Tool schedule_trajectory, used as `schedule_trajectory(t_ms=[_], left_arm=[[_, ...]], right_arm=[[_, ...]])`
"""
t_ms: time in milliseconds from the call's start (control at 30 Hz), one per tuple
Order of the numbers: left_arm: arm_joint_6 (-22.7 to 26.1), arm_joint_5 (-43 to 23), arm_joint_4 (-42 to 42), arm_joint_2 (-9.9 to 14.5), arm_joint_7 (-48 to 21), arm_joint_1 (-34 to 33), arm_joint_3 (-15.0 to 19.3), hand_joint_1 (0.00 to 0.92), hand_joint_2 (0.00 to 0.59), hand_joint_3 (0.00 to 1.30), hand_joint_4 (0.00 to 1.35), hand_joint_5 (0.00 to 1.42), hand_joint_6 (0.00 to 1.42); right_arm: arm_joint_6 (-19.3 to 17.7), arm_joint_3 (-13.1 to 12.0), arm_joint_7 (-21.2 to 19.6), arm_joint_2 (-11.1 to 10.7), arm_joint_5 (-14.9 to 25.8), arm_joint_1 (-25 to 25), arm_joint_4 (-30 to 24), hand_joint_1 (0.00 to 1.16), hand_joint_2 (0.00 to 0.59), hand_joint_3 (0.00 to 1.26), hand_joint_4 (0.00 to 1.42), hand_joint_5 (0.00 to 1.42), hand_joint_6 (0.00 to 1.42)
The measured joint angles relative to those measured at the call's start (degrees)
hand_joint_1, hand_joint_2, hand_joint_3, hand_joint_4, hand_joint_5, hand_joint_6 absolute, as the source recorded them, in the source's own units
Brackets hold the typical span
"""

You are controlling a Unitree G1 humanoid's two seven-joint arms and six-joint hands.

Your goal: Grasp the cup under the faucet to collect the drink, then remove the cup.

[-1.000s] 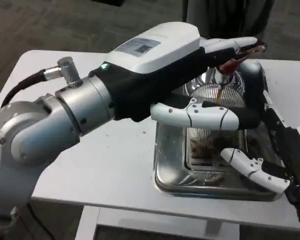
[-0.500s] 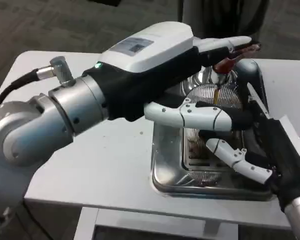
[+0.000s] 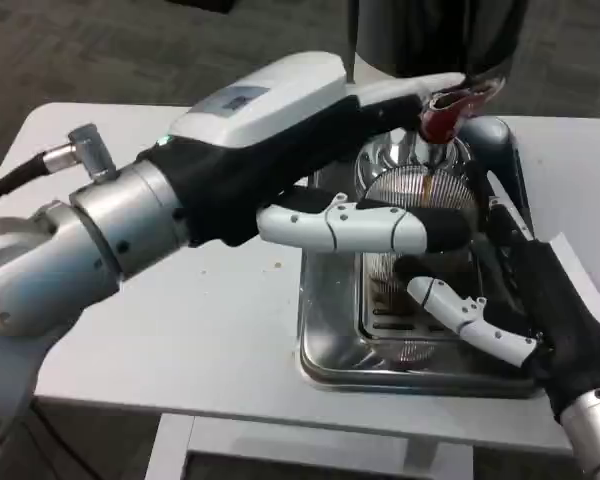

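The left hand (image 3: 310, 150) is stretched across the table (image 3: 210, 330) from the left, its upper fingers (image 3: 410, 95) laid against the red faucet handle (image 3: 450, 108) at the top of the dispenser. Whether that handle is actually gripped or only touched cannot be told. A lower finger (image 3: 360, 228) of the same hand is held out level, just in front of the cup (image 3: 420, 215).

The cup, clear and ribbed, is stood directly beneath the left hand's fingertips, under the faucet, on the grated part of the metal drip tray (image 3: 330, 330). A thin brown stream is seen running down into it from the spout, and brown liquid is gathered near its bottom.

The right hand (image 3: 540, 310) is brought in from the lower right, its dark palm placed beside the cup's right side. One white finger (image 3: 470, 320) is extended leftward across the front of the tray, below the cup. Whether the cup is clasped by this hand cannot be told, since the contact is hidden behind the left hand's finger and the cup's glass.

The tray is set beneath the left hand's lower finger, on the table's far right part.
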Motion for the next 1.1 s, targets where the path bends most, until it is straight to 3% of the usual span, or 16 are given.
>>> schedule_trajectory(t_ms=[500, 1100], left_arm=[[0.52, -3.32, 0.73, -0.97, 0.03, 2.28, 3.12, 0.000, 0.082, 0.13, 0.12, 0.22, 0.18], [2.53, -6.14, -5.31, -0.51, 0.11, 4.86, 10.94, 0.002, 0.079, 0.15, 0.14, 0.25, 0.20]], right_arm=[[0.00, -0.76, -0.03, -0.03, 0.28, -1.08, 0.05, 0.57, 0.249, 0.02, 0.03, 0.07, 0.12], [0.00, -1.54, -0.05, 0.00, 0.56, -1.21, 0.01, 0.57, 0.249, 0.03, 0.04, 0.10, 0.18]])
